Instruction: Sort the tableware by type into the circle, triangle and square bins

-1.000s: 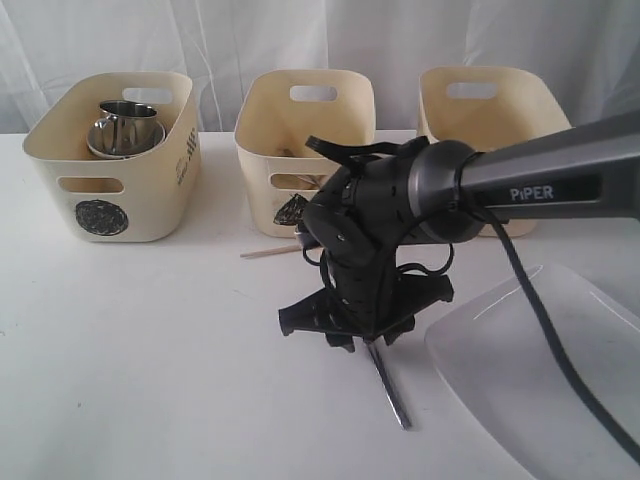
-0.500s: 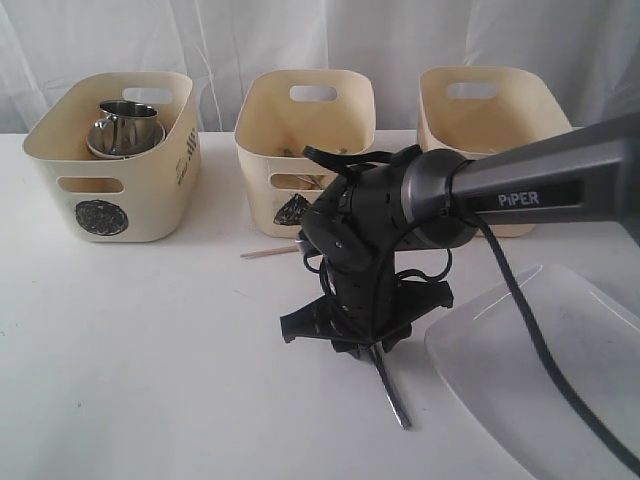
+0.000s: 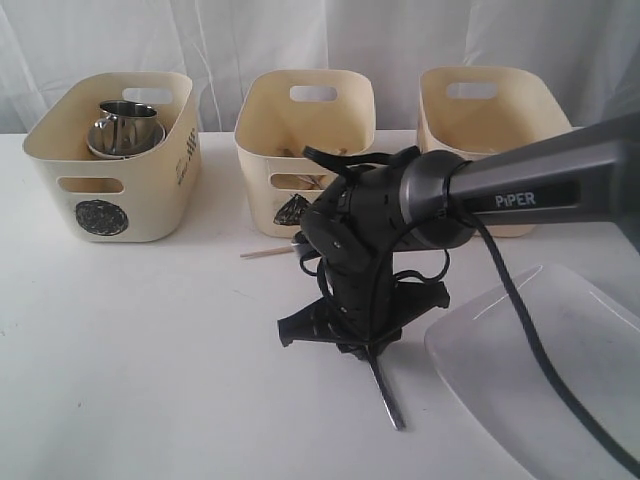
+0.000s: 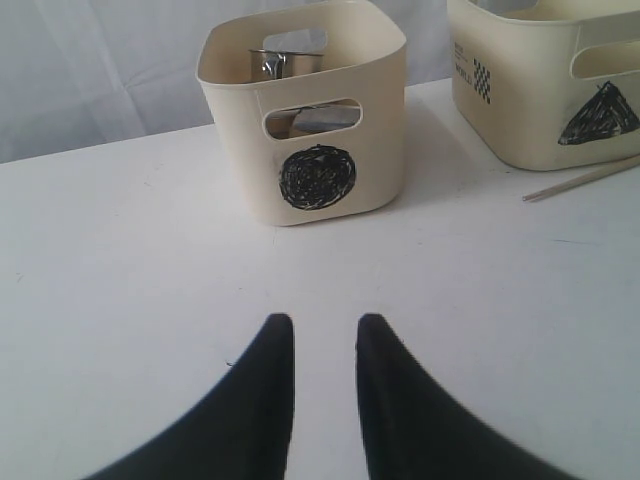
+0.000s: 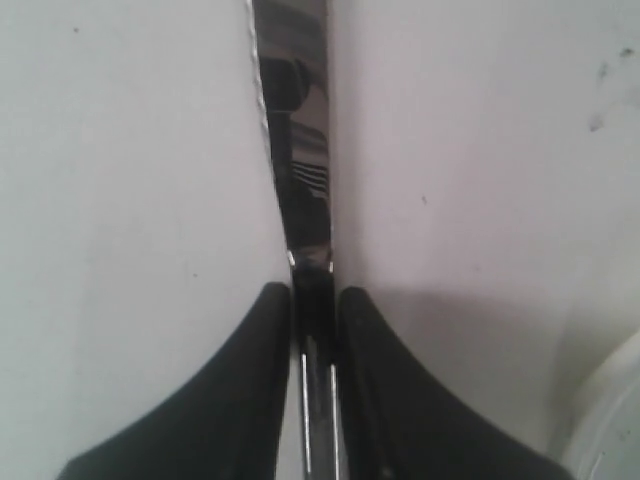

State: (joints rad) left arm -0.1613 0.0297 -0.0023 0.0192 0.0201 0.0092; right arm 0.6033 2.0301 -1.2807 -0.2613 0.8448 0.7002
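Observation:
A steel knife [image 3: 388,395] lies on the white table, its serrated blade [image 5: 300,150] pointing away from my right gripper [image 5: 315,290]. That gripper [image 3: 365,350] points down at the table's middle, shut on the knife's handle with both fingers against it. My left gripper [image 4: 325,325] hovers open over bare table with nothing between its fingers, facing the circle bin [image 4: 240,130]. A steel mug sits in the circle bin [image 3: 150,200]. The triangle bin [image 3: 262,170] stands in the middle. A third bin [image 3: 490,120] stands at the right, its mark hidden by the arm.
A wooden chopstick [image 3: 268,252] lies on the table just in front of the triangle bin [image 4: 530,110]. A large translucent tray [image 3: 540,370] sits at the front right, close beside the right gripper. A white curtain hangs behind the bins.
The right gripper's jaws have closed in onto the knife handle and the gripper has sunk slightly. The left gripper has not moved.

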